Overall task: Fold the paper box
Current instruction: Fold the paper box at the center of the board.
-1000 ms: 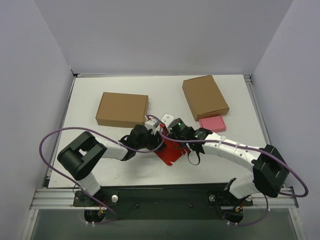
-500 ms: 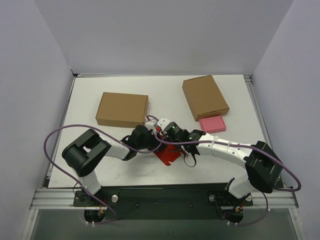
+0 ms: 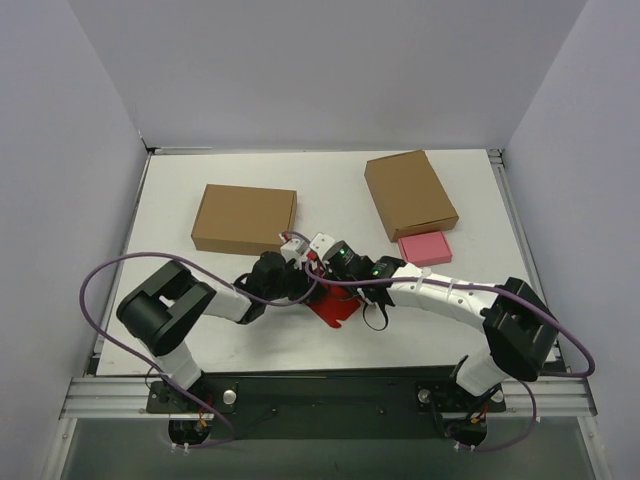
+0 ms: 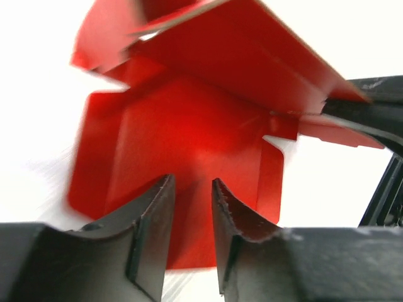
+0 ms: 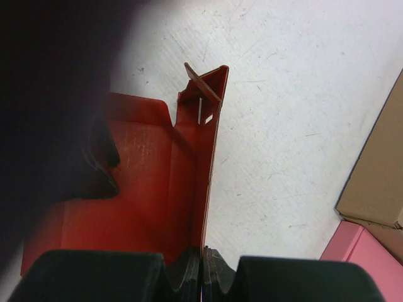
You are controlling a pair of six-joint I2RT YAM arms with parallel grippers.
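The paper box point(image 3: 336, 304) is a bright red creased sheet lying partly folded on the white table between the two arms. In the left wrist view its flat panel point(image 4: 189, 138) lies just past my left gripper point(image 4: 192, 184). The black fingers point(image 4: 154, 217) stand a little apart and nothing is pinched between them. One side panel point(image 5: 204, 170) stands upright. My right gripper point(image 5: 203, 253) is shut on that panel's lower edge. In the top view both wrists crowd over the sheet's far edge and hide it.
A brown cardboard box point(image 3: 244, 219) lies just behind the left wrist and another point(image 3: 409, 194) at the back right. A small pink box point(image 3: 424, 247) sits in front of that one, close to the right forearm. Purple cables loop beside each arm.
Both wrists and the red sheet have shifted slightly left. The left jaws narrowed, then widened again. The right jaws stayed clamped on the upright panel.
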